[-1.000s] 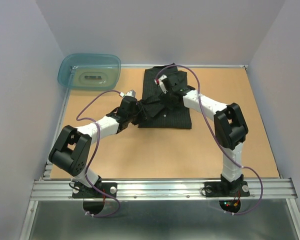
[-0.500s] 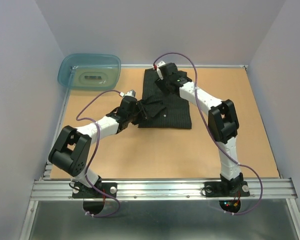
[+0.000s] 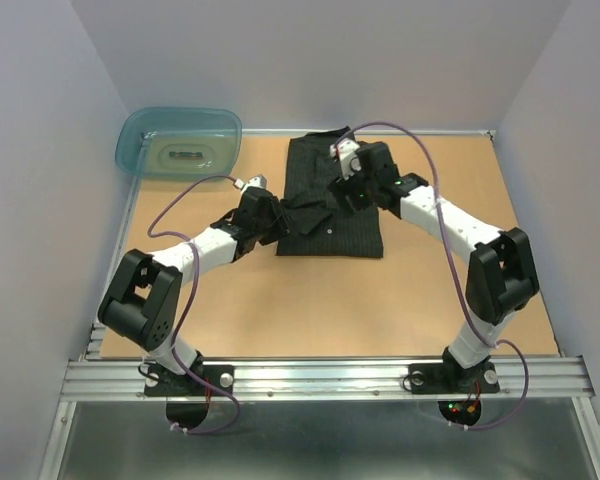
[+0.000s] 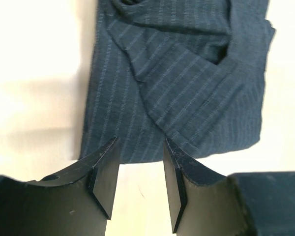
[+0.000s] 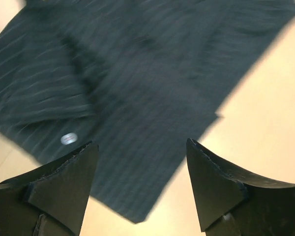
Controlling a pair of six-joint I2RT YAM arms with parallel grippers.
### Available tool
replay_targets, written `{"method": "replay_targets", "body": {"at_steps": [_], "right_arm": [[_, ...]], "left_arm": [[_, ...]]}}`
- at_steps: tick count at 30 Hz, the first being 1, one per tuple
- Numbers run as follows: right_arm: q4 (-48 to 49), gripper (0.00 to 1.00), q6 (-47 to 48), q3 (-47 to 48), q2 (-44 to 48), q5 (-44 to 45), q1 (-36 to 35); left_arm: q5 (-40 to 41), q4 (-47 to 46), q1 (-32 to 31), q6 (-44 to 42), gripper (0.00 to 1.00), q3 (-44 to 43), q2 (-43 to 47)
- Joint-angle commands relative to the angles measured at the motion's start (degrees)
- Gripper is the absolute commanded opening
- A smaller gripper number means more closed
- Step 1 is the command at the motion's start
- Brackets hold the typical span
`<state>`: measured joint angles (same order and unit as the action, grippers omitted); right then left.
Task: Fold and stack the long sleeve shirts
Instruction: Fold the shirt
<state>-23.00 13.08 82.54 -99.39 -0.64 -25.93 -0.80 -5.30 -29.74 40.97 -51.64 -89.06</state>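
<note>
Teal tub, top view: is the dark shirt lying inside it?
No, the dark shirt lies on the brown tabletop, clear of the teal tub in the far corner.

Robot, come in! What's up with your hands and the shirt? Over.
Left gripper open, empty, at shirt edge. Right gripper open, empty, above shirt. Shirt partly folded, lying flat. Teal tub apart, far left.
</note>
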Motion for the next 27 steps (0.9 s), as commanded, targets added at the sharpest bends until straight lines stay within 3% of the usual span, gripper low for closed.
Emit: {"method": "replay_targets", "body": {"at_steps": [1,12,20,27], "right_arm": [[3.7,0.78,7.6,-5.6,-0.2,0.5,-6.2],[7.4,0.78,15.1,-2.1,-7.5,12.0,-15.4],[9.8,0.79,14.7,3.9,-13.1,12.2,-15.4],[11.4,0.78,7.8,12.9,-17.5,10.9,-11.6]], "left_arm": [[1.3,1.9,0.9,-0.1,0.50,-1.9,-2.5],[1.1,3.0,2.7,0.4,0.47,-2.1,-8.7],[-0.7,3.0,2.8,0.3,0.47,-1.4,-9.6],[-0.8,3.0,2.8,0.2,0.47,-0.5,-8.9]]}}
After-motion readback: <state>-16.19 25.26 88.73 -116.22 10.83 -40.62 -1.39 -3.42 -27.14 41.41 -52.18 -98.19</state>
